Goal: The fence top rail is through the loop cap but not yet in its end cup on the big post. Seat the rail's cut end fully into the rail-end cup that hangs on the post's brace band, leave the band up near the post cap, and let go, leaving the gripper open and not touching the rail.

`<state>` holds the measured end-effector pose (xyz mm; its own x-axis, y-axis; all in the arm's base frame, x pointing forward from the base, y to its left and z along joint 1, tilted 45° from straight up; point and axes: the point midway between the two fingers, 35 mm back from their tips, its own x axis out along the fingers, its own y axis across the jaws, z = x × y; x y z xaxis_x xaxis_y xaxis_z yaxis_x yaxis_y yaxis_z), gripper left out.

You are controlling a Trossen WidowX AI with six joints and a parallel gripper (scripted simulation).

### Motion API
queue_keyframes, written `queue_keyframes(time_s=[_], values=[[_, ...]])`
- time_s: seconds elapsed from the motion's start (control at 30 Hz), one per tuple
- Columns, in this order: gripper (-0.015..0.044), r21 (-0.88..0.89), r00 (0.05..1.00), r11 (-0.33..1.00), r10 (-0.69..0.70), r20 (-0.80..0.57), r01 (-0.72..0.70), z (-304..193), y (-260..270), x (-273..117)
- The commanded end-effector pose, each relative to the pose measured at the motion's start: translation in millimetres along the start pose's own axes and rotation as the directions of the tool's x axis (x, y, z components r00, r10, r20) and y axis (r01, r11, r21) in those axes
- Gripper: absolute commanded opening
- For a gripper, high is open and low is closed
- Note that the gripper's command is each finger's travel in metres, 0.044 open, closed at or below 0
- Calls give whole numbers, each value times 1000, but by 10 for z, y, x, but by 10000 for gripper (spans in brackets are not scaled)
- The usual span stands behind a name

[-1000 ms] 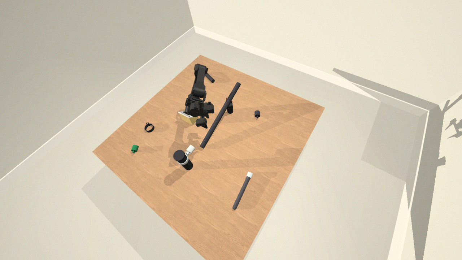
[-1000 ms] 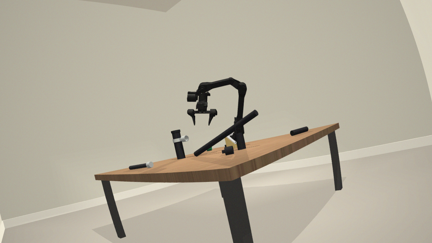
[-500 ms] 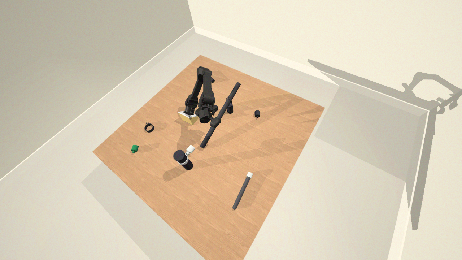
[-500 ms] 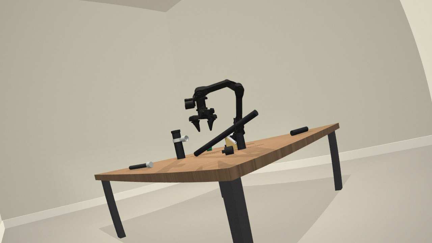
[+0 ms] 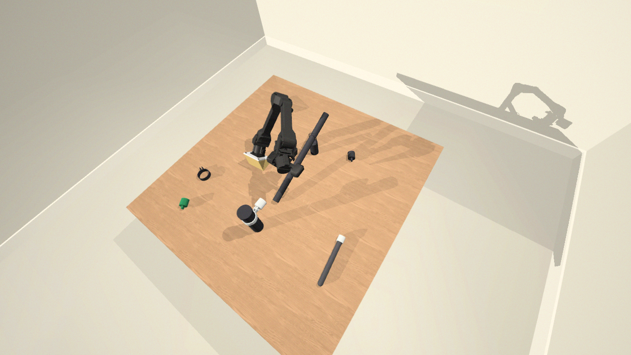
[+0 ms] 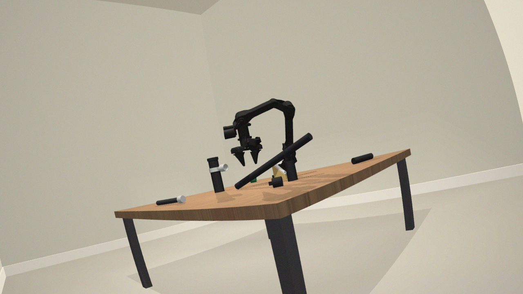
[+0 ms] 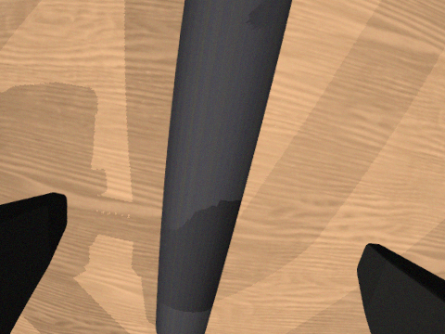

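The dark top rail [image 5: 304, 152] [image 6: 272, 161] [image 7: 217, 118] slants through the loop cap [image 6: 284, 154] on the small post [image 6: 291, 171]. Its cut end [image 5: 276, 199] [image 6: 237, 185] [image 7: 181, 329] is down near the table, beside and below the white rail-end cup [image 5: 261, 203] [image 6: 223, 168]. The cup hangs on a white brace band [image 6: 214, 170] high on the big post [image 5: 250, 219] [image 6: 217, 181], just under its cap [image 5: 243, 212]. My gripper [image 5: 291, 168] [image 6: 248, 161] [image 7: 217, 237] is open and empty. It hangs above the rail's lower part, one finger to each side, not touching it.
A spare pipe with a white end [image 5: 331, 262] [image 6: 170, 200] lies at the table's front. A black ring [image 5: 202, 171], a green piece [image 5: 184, 202], a tan block [image 5: 256, 159] [image 6: 278, 170], a small black fitting [image 5: 351, 155] [image 6: 276, 181] and a short black cylinder [image 6: 362, 157] lie around.
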<state>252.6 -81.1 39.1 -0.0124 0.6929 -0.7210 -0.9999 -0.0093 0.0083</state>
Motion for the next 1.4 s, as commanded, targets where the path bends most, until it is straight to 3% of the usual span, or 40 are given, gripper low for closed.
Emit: queue_keyframes(time_s=[0.0,1.37], values=[[440,1,1000,1000,1,5,-1,15,7,115],[440,1,1000,1000,0,6,0,19,-1,776]])
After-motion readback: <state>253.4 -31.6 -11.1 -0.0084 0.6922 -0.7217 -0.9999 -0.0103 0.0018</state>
